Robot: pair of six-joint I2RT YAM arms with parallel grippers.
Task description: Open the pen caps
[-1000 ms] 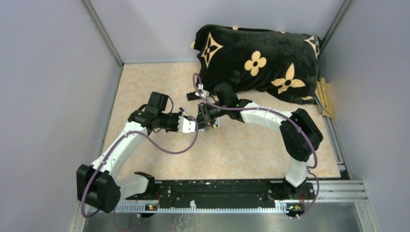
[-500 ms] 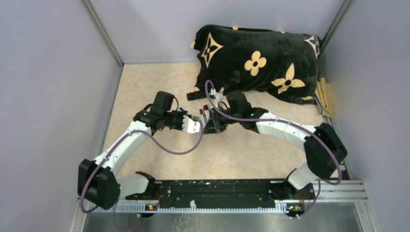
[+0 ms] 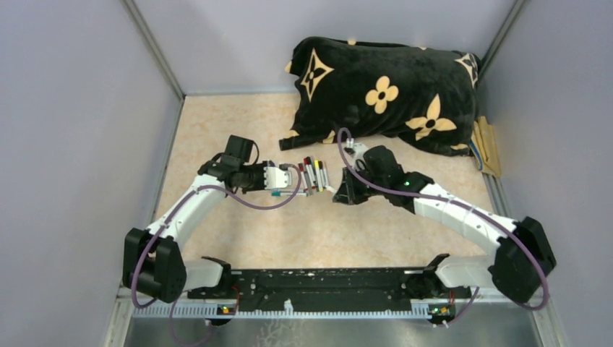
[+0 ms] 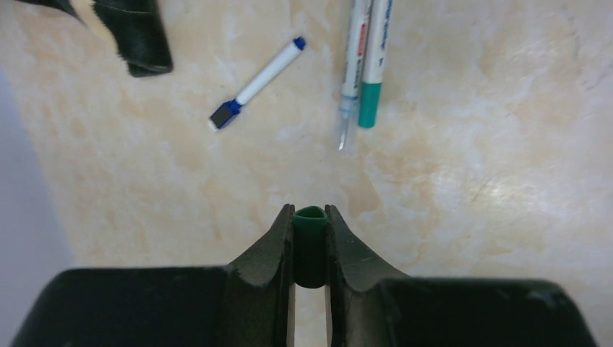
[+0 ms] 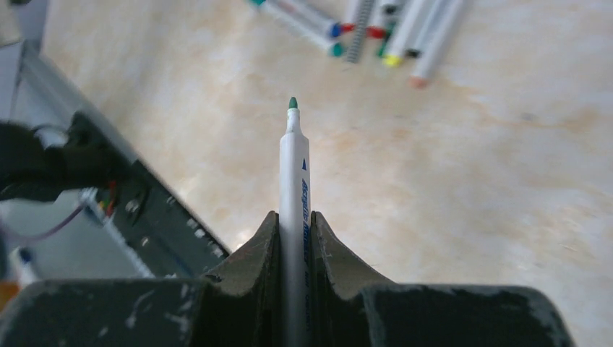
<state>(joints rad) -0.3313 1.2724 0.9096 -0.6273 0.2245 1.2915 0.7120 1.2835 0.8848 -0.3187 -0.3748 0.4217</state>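
**Left wrist view: green cap in one pincer, bare pen in the other**

Left wrist view, bottom centre: the left gripper (image 4: 309,217) is closed to a narrow slot on a green pen cap (image 4: 310,249). The cap stands upright in the frame between the pads, with its long axis along the fingers and its open end about level with the fingertips. Beyond it on the marbled table (image 4: 470,217), a short blue-capped marker (image 4: 256,83) slants toward the upper right. Two long pens (image 4: 352,58) lie side by side and run out of the top edge.

Right wrist view: the right gripper (image 5: 293,220) is pinched on a white-barrelled pen (image 5: 293,181). Its barrel runs straight up the middle of the frame. The uncapped green tip (image 5: 293,103) points away from the wrist, well past the fingertips. A cluster of pens (image 5: 405,25) lies at the top edge.

Top external view: at mid-frame the two grippers stand apart, with a row of pens (image 3: 312,173) between them. A black flower-patterned pillow (image 3: 383,90) fills the upper part.
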